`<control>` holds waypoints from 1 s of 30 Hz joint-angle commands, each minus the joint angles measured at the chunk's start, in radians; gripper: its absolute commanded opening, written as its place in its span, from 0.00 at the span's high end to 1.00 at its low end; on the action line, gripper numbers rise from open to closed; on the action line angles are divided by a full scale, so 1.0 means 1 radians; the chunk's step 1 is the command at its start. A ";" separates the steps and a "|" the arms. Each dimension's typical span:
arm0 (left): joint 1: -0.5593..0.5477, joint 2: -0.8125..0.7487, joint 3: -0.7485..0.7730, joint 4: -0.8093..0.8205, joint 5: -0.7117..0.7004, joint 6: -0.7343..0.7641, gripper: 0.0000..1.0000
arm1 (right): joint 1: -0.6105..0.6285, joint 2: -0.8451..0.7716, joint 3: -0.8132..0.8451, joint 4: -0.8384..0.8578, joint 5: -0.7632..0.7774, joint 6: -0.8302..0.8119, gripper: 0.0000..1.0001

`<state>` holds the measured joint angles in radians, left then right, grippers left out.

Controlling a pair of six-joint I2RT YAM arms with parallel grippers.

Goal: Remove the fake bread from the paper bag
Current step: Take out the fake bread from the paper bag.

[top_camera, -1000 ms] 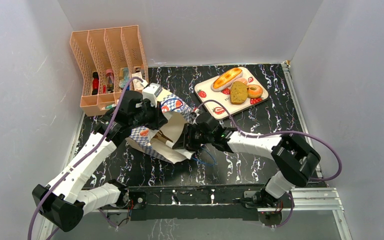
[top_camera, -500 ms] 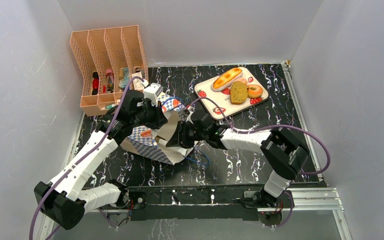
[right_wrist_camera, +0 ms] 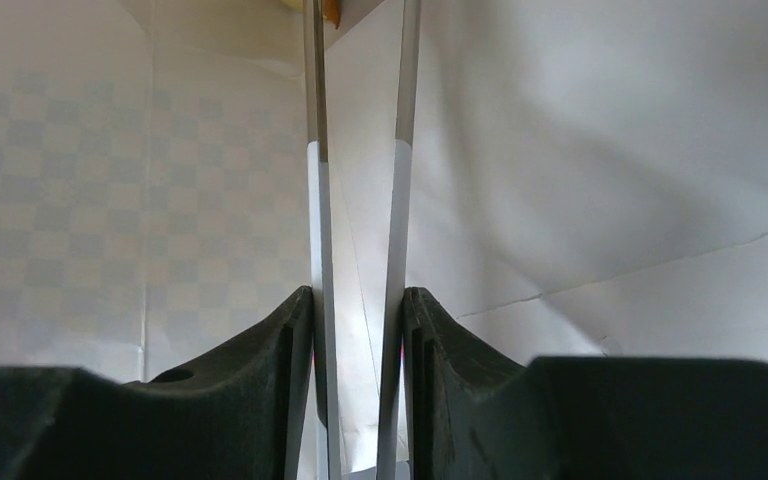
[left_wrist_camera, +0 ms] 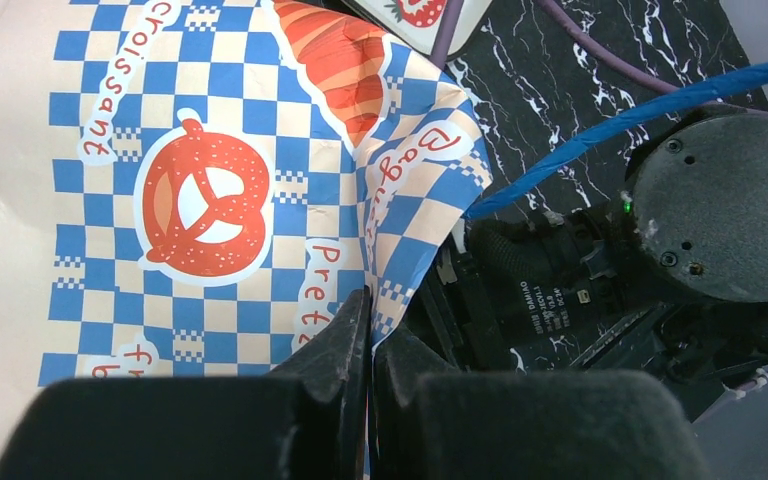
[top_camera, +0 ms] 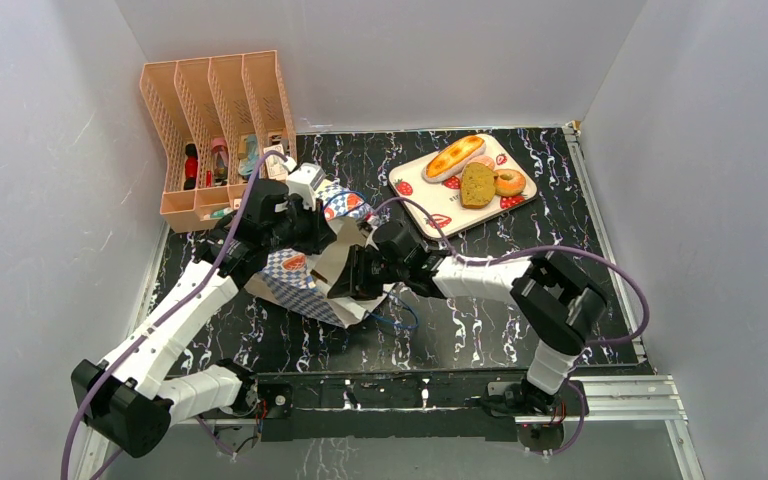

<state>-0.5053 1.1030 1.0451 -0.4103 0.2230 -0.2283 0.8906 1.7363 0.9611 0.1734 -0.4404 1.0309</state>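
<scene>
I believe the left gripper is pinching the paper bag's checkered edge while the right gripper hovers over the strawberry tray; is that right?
Not quite: the right gripper is inside the paper bag, with white paper walls all around it in the right wrist view. The left gripper does pinch the checkered edge.

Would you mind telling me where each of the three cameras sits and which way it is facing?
Top external: above and behind the bases, looking down at the table, left arm, right arm, paper bag and bread tray.
Left wrist: on the left arm, facing the bag's checkered side; left pincer pinches its edge.
Right wrist: inside the bag, facing white paper; right pincer slightly parted.
Shared: top and left wrist both show the bag's outside and the right arm.
</scene>
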 commanded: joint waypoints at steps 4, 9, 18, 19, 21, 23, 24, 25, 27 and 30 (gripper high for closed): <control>-0.010 -0.053 -0.021 0.061 0.008 -0.016 1.00 | 0.003 -0.183 0.040 -0.178 0.124 -0.091 1.00; -0.010 -0.036 -0.025 0.093 -0.007 -0.027 1.00 | -0.005 -0.318 -0.009 -0.273 0.193 -0.112 1.00; -0.010 -0.008 -0.007 0.100 0.018 0.010 1.00 | -0.009 -0.480 -0.088 -0.344 0.254 -0.099 1.00; -0.010 -0.007 -0.005 0.100 0.020 0.013 1.00 | -0.009 -0.488 -0.091 -0.344 0.250 -0.094 1.00; -0.010 -0.005 -0.003 0.096 0.023 0.019 1.00 | -0.009 -0.506 -0.096 -0.347 0.250 -0.089 1.00; -0.010 0.000 0.001 0.093 0.027 0.021 1.00 | -0.009 -0.529 -0.093 -0.364 0.262 -0.088 1.00; -0.010 0.002 0.003 0.093 0.028 0.021 1.00 | -0.009 -0.545 -0.090 -0.375 0.274 -0.090 1.00; -0.009 0.003 0.006 0.092 0.026 0.021 1.00 | -0.009 -0.559 -0.087 -0.393 0.288 -0.091 1.00; -0.009 0.002 0.010 0.092 0.024 0.020 1.00 | -0.009 -0.589 -0.079 -0.436 0.310 -0.099 1.00; -0.009 -0.003 0.007 0.093 0.017 0.017 1.00 | -0.009 -0.631 -0.073 -0.498 0.331 -0.112 1.00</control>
<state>-0.5125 1.1099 1.0180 -0.3347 0.2264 -0.2192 0.8871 1.1847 0.8612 -0.2977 -0.1638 0.9409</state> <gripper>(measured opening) 0.012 0.302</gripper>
